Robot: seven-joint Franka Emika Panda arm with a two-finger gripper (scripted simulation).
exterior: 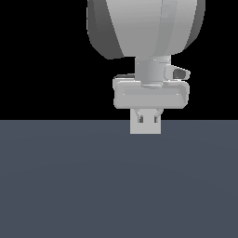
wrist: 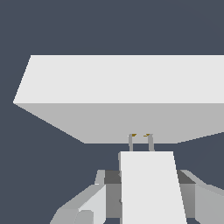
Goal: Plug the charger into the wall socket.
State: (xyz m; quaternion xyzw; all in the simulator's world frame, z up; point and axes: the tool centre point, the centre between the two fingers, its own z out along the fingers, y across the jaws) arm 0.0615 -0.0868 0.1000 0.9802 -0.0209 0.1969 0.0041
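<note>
Progress: the charger (wrist: 148, 188) is already lifted and brought up to the wall socket (wrist: 118, 94); by my reading the insertion itself is what remains.
Charger: a small pale block with two thin prongs (wrist: 140, 142) sticking out of its front. In the wrist view the prong tips reach the socket face right at two tiny orange dots (wrist: 141, 135). Whether they have entered at all cannot be told.
Socket: a large light-grey slab filling the wrist view beyond the charger. In the exterior view a pale square shows just under the hand, at 6 o'clock from it (charger and socket overlap there and cannot be separated).
Gripper: the gripper (exterior: 146, 113) has its two fingers closed against the charger's sides, one on each flank, as the wrist view shows.
Arm pose: in the exterior view the arm comes down from 12 o'clock, a bulky rounded link on top, a short wrist below it, then the wide flat hand, fingers pointing down toward the dark floor (exterior: 69, 186).
Left to do: a straight push along the prongs, kept square to the slab, would seat the plug.
</note>
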